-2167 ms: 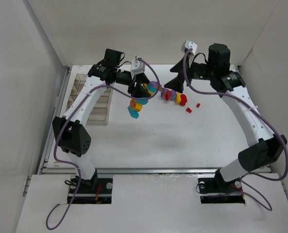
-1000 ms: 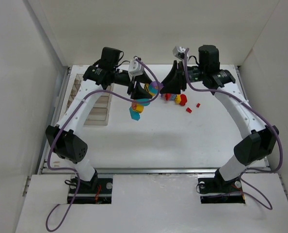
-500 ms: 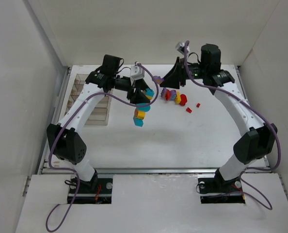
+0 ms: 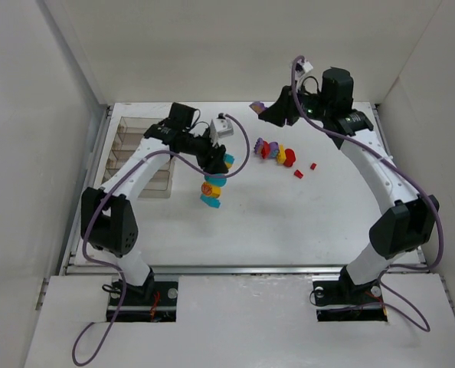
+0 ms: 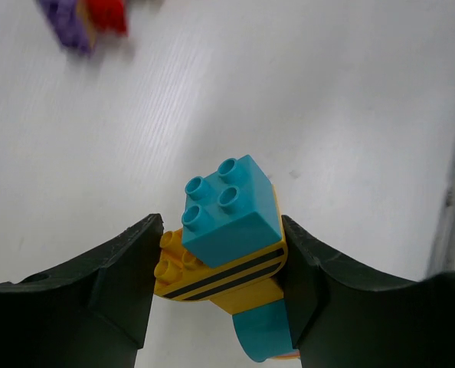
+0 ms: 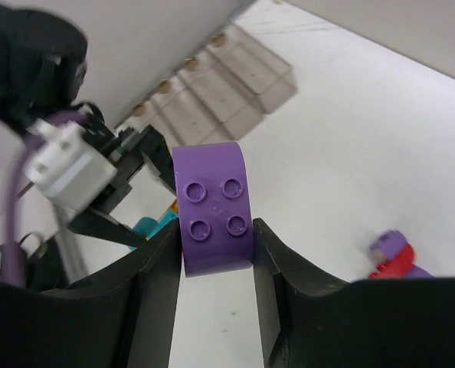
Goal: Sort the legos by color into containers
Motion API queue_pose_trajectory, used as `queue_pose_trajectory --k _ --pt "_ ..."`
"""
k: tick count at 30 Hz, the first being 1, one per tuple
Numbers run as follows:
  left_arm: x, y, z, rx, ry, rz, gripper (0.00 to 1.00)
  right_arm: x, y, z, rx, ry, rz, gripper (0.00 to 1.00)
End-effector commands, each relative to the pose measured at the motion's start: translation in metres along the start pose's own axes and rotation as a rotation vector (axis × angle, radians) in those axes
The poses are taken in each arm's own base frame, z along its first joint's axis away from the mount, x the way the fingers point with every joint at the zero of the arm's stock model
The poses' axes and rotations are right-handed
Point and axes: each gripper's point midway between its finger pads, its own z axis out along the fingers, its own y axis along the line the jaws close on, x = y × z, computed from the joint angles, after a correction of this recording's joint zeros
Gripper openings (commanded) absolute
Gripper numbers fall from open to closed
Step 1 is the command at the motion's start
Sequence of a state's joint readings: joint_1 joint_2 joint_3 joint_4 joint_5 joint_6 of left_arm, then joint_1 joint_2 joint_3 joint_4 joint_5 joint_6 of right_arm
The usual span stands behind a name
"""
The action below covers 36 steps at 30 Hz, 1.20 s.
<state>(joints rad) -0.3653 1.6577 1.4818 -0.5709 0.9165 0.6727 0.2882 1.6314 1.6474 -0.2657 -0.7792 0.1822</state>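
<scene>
My left gripper (image 5: 220, 230) is clamped on a small stack of bricks (image 5: 229, 230): a cyan square brick with four studs on top, a yellow-orange brick with black stripes under it, a rounded cyan piece below that, then another yellow-orange brick and a cyan one at the bottom, all pinched between my two dark fingers. In the overhead view this stack hangs off the table, left of the frame's centre and just right of the divided clear tray (image 4: 160, 184), which lies along the left edge of the white table (image 4: 289, 222). The tray's compartments look empty. My right gripper (image 6: 213, 234) is closed on a single purple brick (image 6: 211, 205) with a rounded top edge and four studs facing the wrist camera. In the overhead view it is held up in the air in the upper middle of the frame. Below it and slightly to the right, a loose cluster of purple, red and yellow bricks (image 4: 276, 152) rests on the table, with two tiny red pieces (image 4: 298, 174) just beyond it, toward the right. A blurred purple and red bit of that cluster shows at the upper left of the left wrist view.
</scene>
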Motion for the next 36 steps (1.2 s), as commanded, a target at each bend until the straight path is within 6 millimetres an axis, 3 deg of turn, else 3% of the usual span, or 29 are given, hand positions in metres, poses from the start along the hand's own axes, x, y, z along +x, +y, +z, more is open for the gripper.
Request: queue_pose_trajectory --k 1,2,5,9,11,14,17,21,22,23,25,31,32,35,36 --pt "0.071 0.059 0.002 -0.295 0.248 -0.104 0.0 0.0 -0.044 -0.008 0.265 -0.034 0.044 0.0" --pt "0.091 0.07 0.006 -0.329 0.304 -0.124 0.0 0.001 -0.054 -0.013 0.331 -0.039 0.05 0.0" --pt "0.118 0.096 0.006 -0.441 0.392 -0.134 0.0 0.015 -0.063 -0.015 0.378 -0.014 0.082 0.0" --pt "0.147 0.105 0.018 -0.488 0.47 -0.175 0.07 0.018 -0.069 -0.016 0.408 -0.012 0.087 0.0" --pt "0.146 0.101 0.029 -0.477 0.478 -0.155 0.1 0.017 -0.069 -0.019 0.419 -0.014 0.086 0.0" --pt "0.147 0.097 0.036 -0.457 0.476 -0.163 0.23 0.02 -0.065 -0.017 0.411 0.002 0.068 0.0" --pt "0.139 0.089 0.042 -0.408 0.432 -0.174 0.44 0.029 -0.07 -0.016 0.416 0.038 0.051 0.0" --pt "0.097 0.084 0.035 -0.375 0.326 -0.097 0.56 0.034 -0.056 -0.014 0.323 0.101 -0.014 0.0" --pt "0.088 0.08 0.034 -0.354 0.301 -0.073 0.58 0.045 -0.058 -0.013 0.308 0.147 -0.022 0.0" --pt "0.072 0.079 0.028 -0.36 0.265 -0.031 0.63 0.046 -0.054 -0.011 0.281 0.162 -0.026 0.0" --pt "0.062 0.077 0.024 -0.351 0.243 0.043 0.82 0.045 -0.053 -0.008 0.255 0.178 -0.039 0.0" --pt "0.029 0.07 0.013 -0.33 0.187 0.239 0.86 0.041 -0.043 -0.006 0.199 0.17 -0.042 0.0" --pt "0.017 0.07 0.008 -0.337 0.165 0.287 0.92 0.041 -0.043 -0.006 0.199 0.17 -0.042 0.0" --pt "-0.03 0.063 -0.013 -0.371 0.065 0.525 0.94 0.044 -0.035 -0.006 0.157 0.194 -0.019 0.0" --pt "-0.035 0.057 -0.015 -0.358 0.045 0.598 0.95 0.046 -0.036 -0.005 0.158 0.204 -0.01 0.0"
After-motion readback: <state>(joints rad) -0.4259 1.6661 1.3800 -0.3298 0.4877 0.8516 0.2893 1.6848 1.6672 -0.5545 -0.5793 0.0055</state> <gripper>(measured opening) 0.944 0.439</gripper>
